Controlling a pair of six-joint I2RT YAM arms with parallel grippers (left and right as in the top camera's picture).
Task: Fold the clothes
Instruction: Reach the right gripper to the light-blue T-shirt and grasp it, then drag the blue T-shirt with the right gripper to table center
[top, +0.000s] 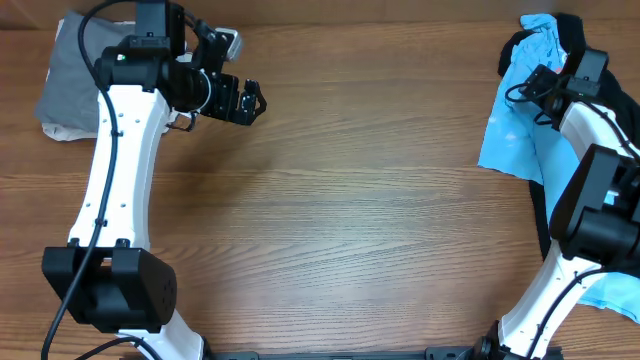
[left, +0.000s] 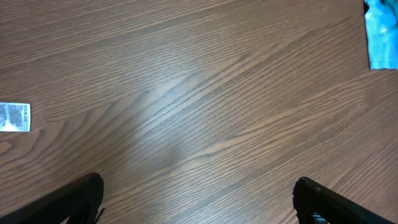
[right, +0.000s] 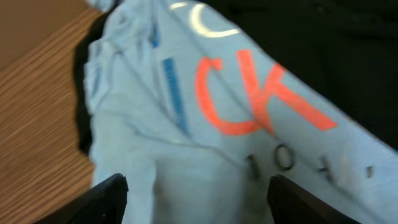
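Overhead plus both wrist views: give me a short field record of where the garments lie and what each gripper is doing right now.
blue T-shirt: crumpled at the right edge of the table, coral lettering showing, unfolded
black garment: under and behind the T-shirt
grey fabric: far left corner
left gripper: open, over bare wood, holding nothing
right gripper: open, just over the T-shirt, no grip seen
folding: not yet begun on the T-shirt
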